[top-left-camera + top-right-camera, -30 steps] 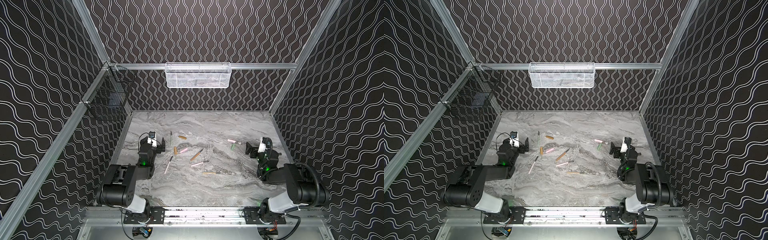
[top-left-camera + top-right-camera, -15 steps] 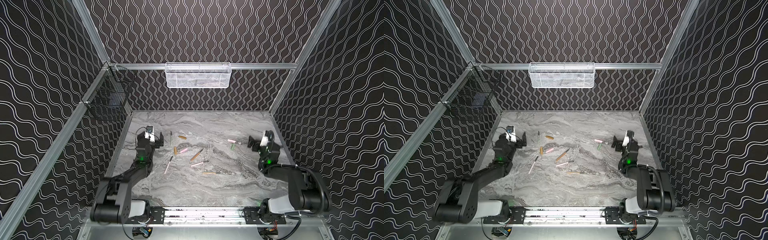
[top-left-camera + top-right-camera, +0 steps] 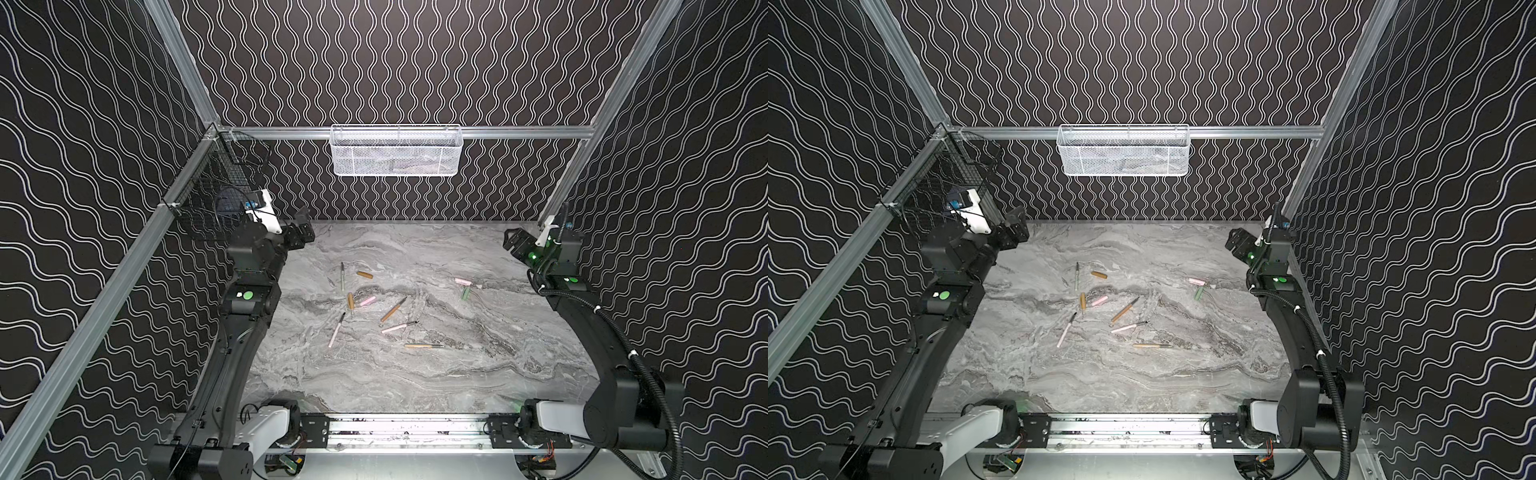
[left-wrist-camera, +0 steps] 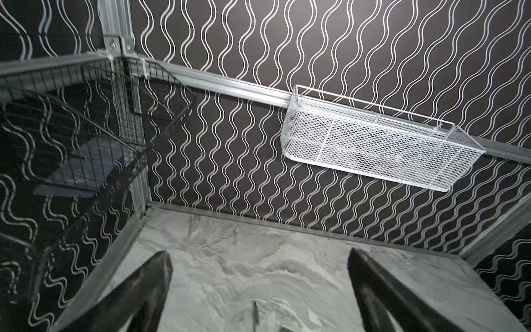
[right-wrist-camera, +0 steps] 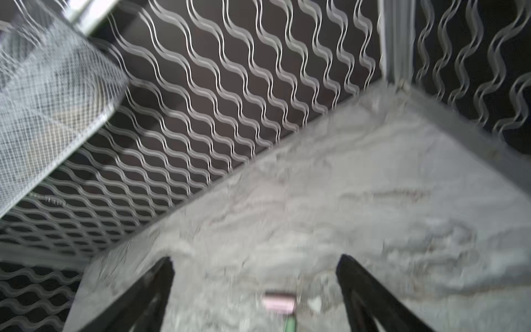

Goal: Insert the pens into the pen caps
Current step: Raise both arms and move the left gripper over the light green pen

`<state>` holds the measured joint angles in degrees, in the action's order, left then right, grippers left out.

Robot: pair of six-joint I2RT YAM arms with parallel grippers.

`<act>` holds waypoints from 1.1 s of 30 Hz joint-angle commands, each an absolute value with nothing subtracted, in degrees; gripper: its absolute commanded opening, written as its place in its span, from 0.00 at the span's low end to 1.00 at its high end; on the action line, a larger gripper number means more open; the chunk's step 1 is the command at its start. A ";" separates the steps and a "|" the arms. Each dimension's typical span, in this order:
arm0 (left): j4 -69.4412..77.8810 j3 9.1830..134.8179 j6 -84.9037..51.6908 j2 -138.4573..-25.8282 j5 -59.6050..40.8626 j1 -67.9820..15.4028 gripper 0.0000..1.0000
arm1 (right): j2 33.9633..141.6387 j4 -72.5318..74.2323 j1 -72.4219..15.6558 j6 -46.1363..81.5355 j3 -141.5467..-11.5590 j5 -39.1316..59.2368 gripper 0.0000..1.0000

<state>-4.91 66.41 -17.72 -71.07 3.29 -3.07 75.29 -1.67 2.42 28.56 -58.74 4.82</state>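
Several pens lie loose mid-table in both top views: a pale green pen [image 3: 342, 276], two pink pens [image 3: 336, 330] [image 3: 399, 327] and two tan pens [image 3: 392, 309] [image 3: 424, 345]. The pen caps lie apart from them: tan caps [image 3: 364, 274] [image 3: 351, 301], a pink cap [image 3: 367, 301], and at the right a pink cap [image 3: 462, 281] beside a green cap [image 3: 466, 293]. My left gripper [image 3: 305, 226] hangs open high at the back left; its wrist view shows a dark pen tip [image 4: 255, 313] below the open gripper [image 4: 258, 253]. My right gripper [image 3: 513, 243] is open at the back right, above the pink cap [image 5: 279, 304] and green cap [image 5: 289, 324].
A white mesh basket [image 3: 395, 151] hangs on the back wall rail. A black wire basket [image 3: 216, 199] is fixed in the back left corner, close behind my left wrist. The marble table [image 3: 374, 386] is walled on three sides.
Both arms have lifted off the table and stretched toward the back wall. The left gripper rose near the black wire basket, the right one toward the back right corner. Pens and caps lie unmoved.
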 commanded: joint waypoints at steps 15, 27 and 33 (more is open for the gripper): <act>-14.50 67.53 -30.60 -83.59 -12.57 3.57 0.88 | 77.21 -9.10 -6.97 25.57 -55.65 8.71 0.36; -30.40 79.00 -22.34 -97.99 -4.06 -6.46 0.73 | 76.99 -1.26 -10.89 25.92 -48.78 7.91 0.29; -37.73 84.79 -20.31 -107.18 0.63 -8.29 0.62 | 77.22 -1.17 -11.01 26.37 -49.23 10.78 0.09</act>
